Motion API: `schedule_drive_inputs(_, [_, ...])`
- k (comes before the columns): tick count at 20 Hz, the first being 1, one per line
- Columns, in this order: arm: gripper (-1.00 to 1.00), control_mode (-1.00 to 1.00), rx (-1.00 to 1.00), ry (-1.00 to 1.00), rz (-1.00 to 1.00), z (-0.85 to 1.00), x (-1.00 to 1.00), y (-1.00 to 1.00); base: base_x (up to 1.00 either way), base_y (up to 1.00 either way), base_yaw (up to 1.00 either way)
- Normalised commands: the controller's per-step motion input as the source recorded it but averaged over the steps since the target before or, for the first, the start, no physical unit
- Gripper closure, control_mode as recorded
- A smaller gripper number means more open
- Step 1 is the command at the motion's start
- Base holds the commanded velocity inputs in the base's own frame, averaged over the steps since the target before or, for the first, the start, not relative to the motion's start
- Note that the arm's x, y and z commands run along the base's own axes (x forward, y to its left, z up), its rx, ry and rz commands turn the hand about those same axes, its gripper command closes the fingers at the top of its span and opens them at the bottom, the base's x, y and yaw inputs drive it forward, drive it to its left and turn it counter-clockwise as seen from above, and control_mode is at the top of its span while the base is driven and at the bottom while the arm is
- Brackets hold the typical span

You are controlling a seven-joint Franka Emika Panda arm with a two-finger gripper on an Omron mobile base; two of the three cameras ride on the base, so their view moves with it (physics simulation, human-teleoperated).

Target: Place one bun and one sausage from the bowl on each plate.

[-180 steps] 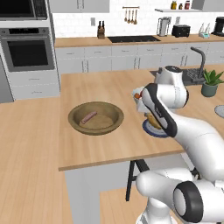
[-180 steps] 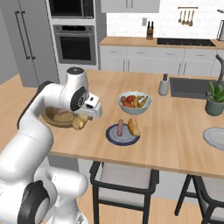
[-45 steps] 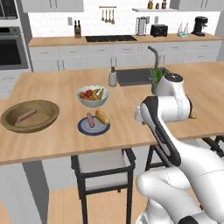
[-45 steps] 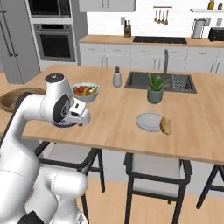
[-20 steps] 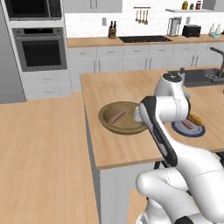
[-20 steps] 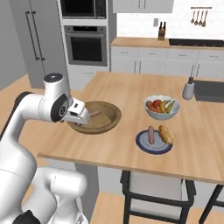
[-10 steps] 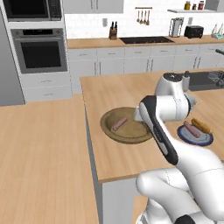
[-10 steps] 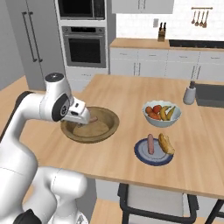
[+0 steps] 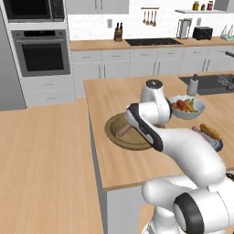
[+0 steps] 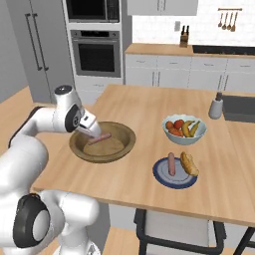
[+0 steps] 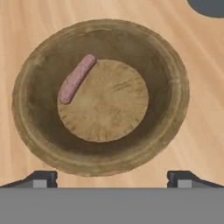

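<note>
A white bowl of colourful fruit [image 10: 182, 129] sits right of centre on the wooden island counter [image 10: 134, 179]. A grey shaker [image 10: 215, 107] stands upper right beside the sink [image 10: 240, 107]. A built-in oven [image 10: 95, 52] occupies the upper left.

A sausage [image 11: 77, 78] lies in the bowl [image 10: 124, 145] on the counter [image 10: 134, 109]. To the bowl's right stands a fruit bowl [image 10: 185, 129], and nearer the counter's front edge a plate [image 10: 164, 178] carries what looks like a sausage and bun.
</note>
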Motion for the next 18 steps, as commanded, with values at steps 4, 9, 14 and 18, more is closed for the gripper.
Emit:
schedule_drive_inputs(4, [-1.00, -1.00, 0.19, 0.00, -0.42, -0.62, 0.87, 0.03, 0.00, 0.00, 0.00])
schedule_drive_inputs(9, [-1.00, -1.00, 0.26, 0.06, -0.11, -0.24, 0.99, -0.17, 0.00, 0.00, 0.00])
schedule_drive_inputs(14, [-1.00, -1.00, 0.03, 0.03, -0.12, -0.31, 0.98, 0.03, 0.00, 0.00, 0.00])
schedule_drive_inputs(18, [-1.00, -1.00, 0.00, 0.06, -0.10, -0.54, 0.71, 0.17, 0.00, 0.00, 0.00])
